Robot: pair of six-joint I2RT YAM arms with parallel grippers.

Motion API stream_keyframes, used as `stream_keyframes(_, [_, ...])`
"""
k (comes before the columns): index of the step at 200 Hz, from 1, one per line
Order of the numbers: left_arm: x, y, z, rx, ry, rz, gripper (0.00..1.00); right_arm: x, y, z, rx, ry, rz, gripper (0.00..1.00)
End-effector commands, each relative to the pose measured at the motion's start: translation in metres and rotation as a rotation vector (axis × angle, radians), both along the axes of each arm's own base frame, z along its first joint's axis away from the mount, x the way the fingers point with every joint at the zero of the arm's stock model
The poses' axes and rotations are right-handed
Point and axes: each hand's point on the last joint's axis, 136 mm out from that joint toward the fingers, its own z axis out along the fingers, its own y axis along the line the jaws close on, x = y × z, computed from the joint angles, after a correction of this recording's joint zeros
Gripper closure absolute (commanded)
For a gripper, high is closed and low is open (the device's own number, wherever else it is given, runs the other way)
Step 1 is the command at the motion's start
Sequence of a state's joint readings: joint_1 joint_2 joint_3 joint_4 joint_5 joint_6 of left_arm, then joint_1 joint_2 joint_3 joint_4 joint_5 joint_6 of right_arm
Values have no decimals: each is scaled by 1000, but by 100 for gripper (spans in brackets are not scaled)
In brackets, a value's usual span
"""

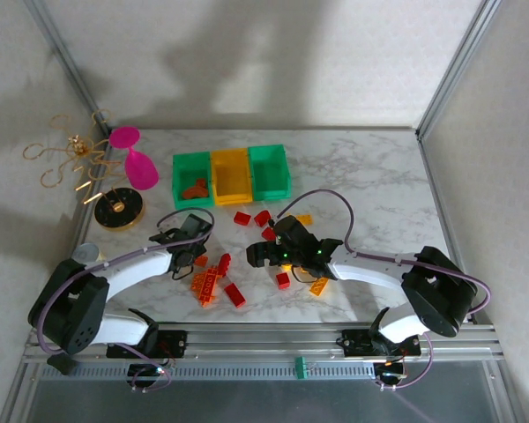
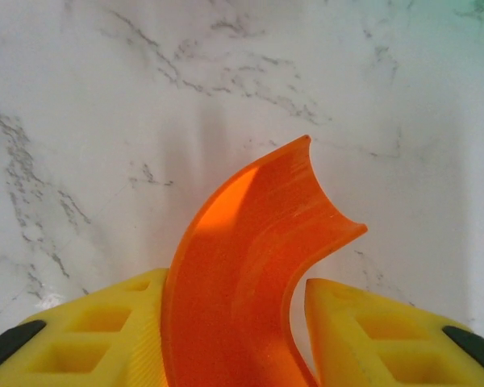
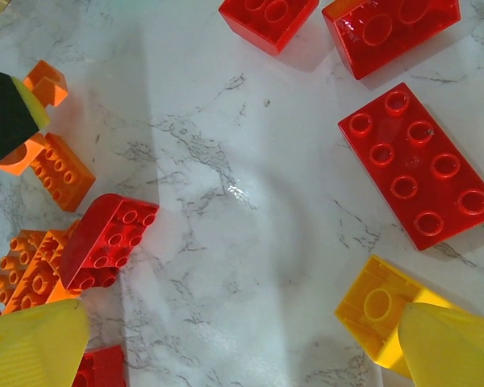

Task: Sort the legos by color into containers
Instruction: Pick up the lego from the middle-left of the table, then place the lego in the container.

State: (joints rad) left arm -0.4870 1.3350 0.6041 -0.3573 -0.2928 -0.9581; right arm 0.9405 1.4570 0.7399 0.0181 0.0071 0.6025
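Marble tabletop (image 1: 370, 176) lay under both arms; nearest the bases I saw a heap of orange bricks (image 1: 204, 284), with a red brick (image 1: 234, 295) just beside its right edge. Beyond that, my left gripper (image 2: 234, 318) was clamped on an orange arched brick (image 2: 250, 266) — its yellow fingers (image 2: 105, 339) pressed in from either side, the arch rising between them with bare marble behind it. My right gripper (image 3: 242, 355) hung spread wide with nothing between its fingers; a yellow brick (image 3: 375, 310) lay at the right fingertip, partly hidden under it; a long red brick (image 3: 419, 165) lay flat, studs up, just beyond. Farther out, a square red brick (image 1: 242, 218) and its red neighbour (image 1: 262, 217) sat close together — short of the containers. At the far side three bins stood in a touching row: left green bin (image 1: 192, 167), yellow bin (image 1: 231, 176), right green bin (image 1: 270, 169); the left one held a brownish-orange piece (image 1: 194, 188); a pink goblet (image 1: 134, 159) stood to its left.
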Motion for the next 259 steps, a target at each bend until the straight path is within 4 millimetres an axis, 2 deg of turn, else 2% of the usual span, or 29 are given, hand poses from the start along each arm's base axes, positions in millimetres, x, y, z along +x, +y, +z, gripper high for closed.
stream_keyframes(1, [12,8,28,54,-50,15,67,9,6,23,35,-56,-11,1])
stream_keyframes(40, [44,5,71,113,-120,1,68,27,1,40,64,-83,-53,1])
stream_keyframes(72, [84,-1,105,140,-186,3,68,42,-5,52,68,-109,-91,2])
stream_keyframes(113, [130,-9,123,160,-214,-3,68,50,-11,62,68,-136,-113,1])
stream_keyframes(132, [152,-4,124,194,-214,9,68,52,-13,62,65,-140,-117,1])
stream_keyframes(160, [181,8,115,226,-185,34,67,55,-17,62,58,-139,-126,2])
stream_keyframes(192, [211,11,103,265,-164,49,67,60,-19,64,54,-147,-134,2])
stream_keyframes(220, [225,8,94,276,-153,47,61,64,-21,65,42,-154,-139,1])
stream_keyframes(243, [230,5,89,285,-122,20,51,65,-24,68,33,-160,-154,1])
stream_keyframes(259, [228,5,93,295,-125,14,44,64,-26,70,26,-166,-152,1])
